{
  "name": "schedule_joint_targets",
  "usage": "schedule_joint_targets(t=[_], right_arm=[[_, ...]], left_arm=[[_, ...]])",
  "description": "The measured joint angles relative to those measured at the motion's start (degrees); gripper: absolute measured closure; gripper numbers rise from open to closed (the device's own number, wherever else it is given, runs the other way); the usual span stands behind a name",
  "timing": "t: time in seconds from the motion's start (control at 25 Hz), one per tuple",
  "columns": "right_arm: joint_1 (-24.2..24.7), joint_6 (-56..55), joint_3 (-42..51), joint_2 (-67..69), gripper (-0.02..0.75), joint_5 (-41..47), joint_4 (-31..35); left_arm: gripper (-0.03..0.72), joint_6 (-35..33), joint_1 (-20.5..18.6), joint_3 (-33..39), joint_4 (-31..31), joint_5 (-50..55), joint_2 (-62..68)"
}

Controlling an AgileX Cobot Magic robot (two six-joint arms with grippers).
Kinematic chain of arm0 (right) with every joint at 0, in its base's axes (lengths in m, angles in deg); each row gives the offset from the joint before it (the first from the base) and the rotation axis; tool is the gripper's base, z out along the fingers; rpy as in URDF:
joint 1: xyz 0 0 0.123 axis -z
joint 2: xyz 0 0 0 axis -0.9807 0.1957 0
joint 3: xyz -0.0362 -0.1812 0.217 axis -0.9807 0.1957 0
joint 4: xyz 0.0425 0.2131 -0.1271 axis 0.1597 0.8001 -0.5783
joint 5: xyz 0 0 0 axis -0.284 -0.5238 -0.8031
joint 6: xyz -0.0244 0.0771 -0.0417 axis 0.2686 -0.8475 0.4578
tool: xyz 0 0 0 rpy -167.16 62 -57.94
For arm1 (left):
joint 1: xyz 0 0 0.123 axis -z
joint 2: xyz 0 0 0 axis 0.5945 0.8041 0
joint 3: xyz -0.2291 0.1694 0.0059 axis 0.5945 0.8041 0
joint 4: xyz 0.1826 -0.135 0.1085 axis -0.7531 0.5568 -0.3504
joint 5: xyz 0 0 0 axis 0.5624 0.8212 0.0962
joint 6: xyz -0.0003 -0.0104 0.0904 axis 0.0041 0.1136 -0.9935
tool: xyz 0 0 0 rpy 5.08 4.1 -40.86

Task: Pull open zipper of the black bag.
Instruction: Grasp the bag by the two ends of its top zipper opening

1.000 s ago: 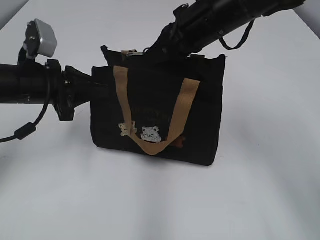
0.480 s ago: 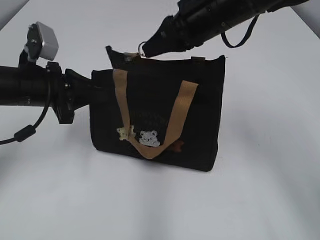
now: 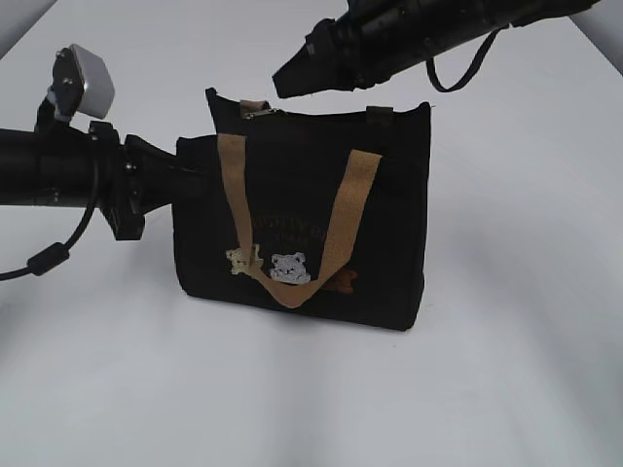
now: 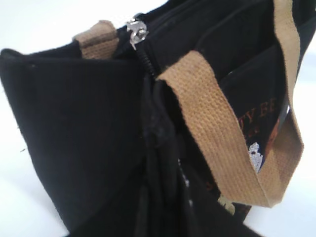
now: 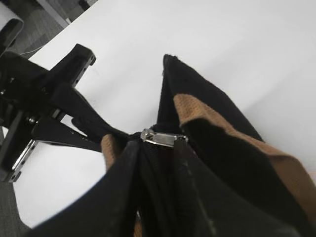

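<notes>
Though mostly illegible, the black bag (image 3: 389,195) lettering includes "BE".

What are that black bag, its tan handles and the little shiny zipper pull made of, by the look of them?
The black bag looks like matte woven fabric, soft enough to fold at its side. The tan handles look like coarse webbing; the close view shows a clear ribbed weave. The zipper pull seems to be metal: silvery, with bright glints. Whether it is steel or plated, I cannot tell.

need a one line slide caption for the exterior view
Left gripper pinches the black bag at its end while the right gripper hovers clear above the zipper pull.
</notes>
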Motion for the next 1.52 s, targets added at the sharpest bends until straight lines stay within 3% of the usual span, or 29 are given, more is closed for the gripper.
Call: schedule_joint_targets(t=[0.16, 0.32, 0.88, 1.24, 1.52], right_arm=[[0.0, -2.06, 0.0, 0.61, 0.428, -2.69, 0.54], [0.0, -4.25, 0.0, 3.34, 0.387, -2.88, 2.12], [0.0, 1.67, -2.19, 4.35, 0.404, -2.89, 2.37], [-3.35, 5.89, -2.19, 4.35, 0.424, -6.57, -4.29], [-3.41, 5.97, -2.26, 4.35, 0.464, -8.47, -5.05]], left_arm=[[0.614, 0.0, 0.0, 0.0, 0.0, 0.0, 0.0], [0.614, 0.0, 0.0, 0.0, 0.0, 0.0, 0.0], [0.614, 0.0, 0.0, 0.0, 0.0, 0.0, 0.0], [0.614, 0.0, 0.0, 0.0, 0.0, -0.05, 0.0], [0.614, 0.0, 0.0, 0.0, -0.05, -0.05, 0.0]])
